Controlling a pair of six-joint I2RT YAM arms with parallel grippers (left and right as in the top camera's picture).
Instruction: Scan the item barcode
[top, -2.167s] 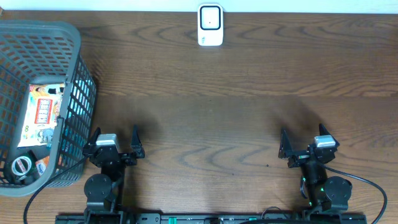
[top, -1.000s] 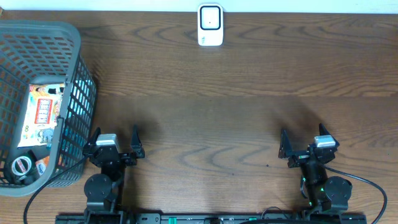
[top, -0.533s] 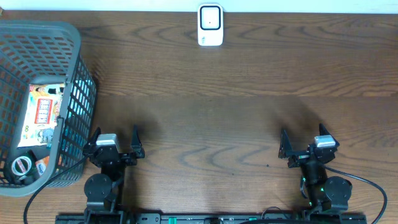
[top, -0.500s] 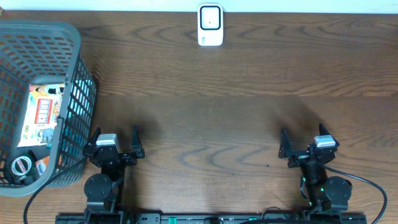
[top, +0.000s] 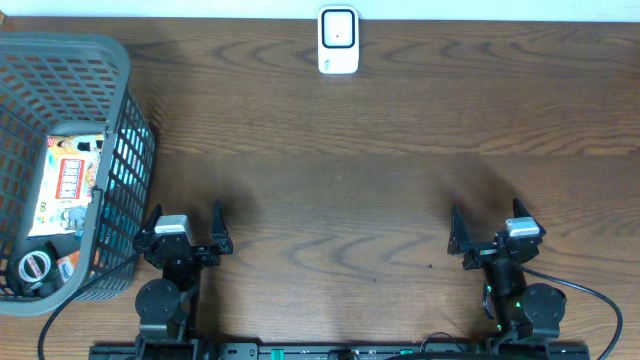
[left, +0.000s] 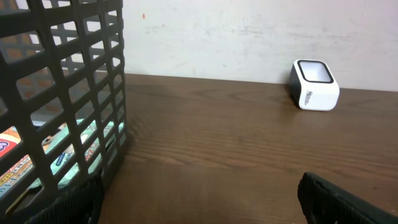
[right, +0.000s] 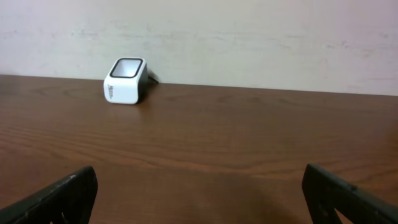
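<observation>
Inside the grey mesh basket (top: 70, 42) at the left edge of the table (top: 400, 130), the flat printed pack (top: 72, 185) is being taken as the item to scan. It is being shown lying face up on the basket floor, near the wall closest to the left gripper (top: 187, 226), with a roll of tape (top: 35, 267) and a small printed thing (top: 66, 264) just beside its near end. The pack is being judged light, thin and somewhat flexible, with a glossy face that is probably slippery. A pinch across one long edge is being favoured, since the flat face offers the fingers nothing. No barcode is being made out from above, so the underside is being suspected. Both claws are being held wide and empty, the left just beside the basket's outer wall and the right gripper (top: 487, 228) well apart at the near right. The scanner (top: 338, 40), a small white block with a dark window, is being seen upright at the far edge, near the pale wall (right: 249, 37). The surface is being noted as dark, smooth wood grain, bare between arms and scanner. The basket's high walls are being flagged as the main obstruction, so an approach from above is being judged necessary.
</observation>
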